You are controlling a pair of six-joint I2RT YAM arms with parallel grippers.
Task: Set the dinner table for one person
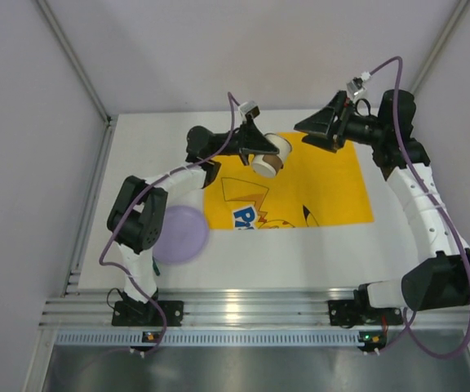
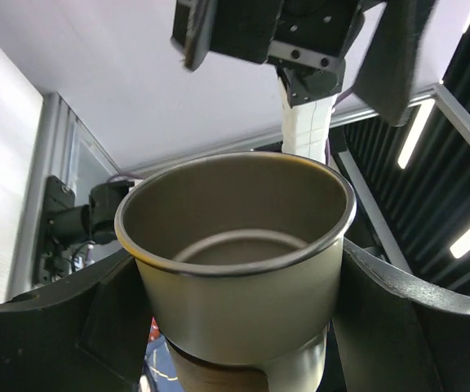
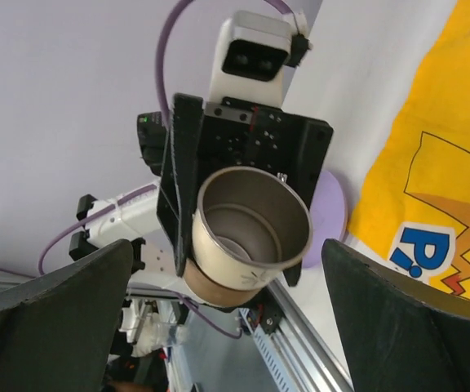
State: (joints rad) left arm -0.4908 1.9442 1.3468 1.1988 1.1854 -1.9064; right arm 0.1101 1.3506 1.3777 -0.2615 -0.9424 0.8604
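The white worktop (image 1: 300, 253) lies under both my arms. My left jaws grip a metal cup (image 2: 235, 245), tilted above the yellow cloth (image 1: 333, 188); its base is cut off from my wrist. My right jaws gape wide, empty. My left arm (image 1: 137, 216) hides part of the blurred purple plate (image 1: 182, 233).

Left hand (image 1: 261, 152) raised, gripping, right hand (image 1: 317, 131) opposite, spread wide

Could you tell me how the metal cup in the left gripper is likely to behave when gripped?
The cup looks thin-walled metal, so it is probably light and stiff. Its smooth, tapered sides may slip under a loose grip; the brown band might offer more friction. Round, it could roll if laid sideways.
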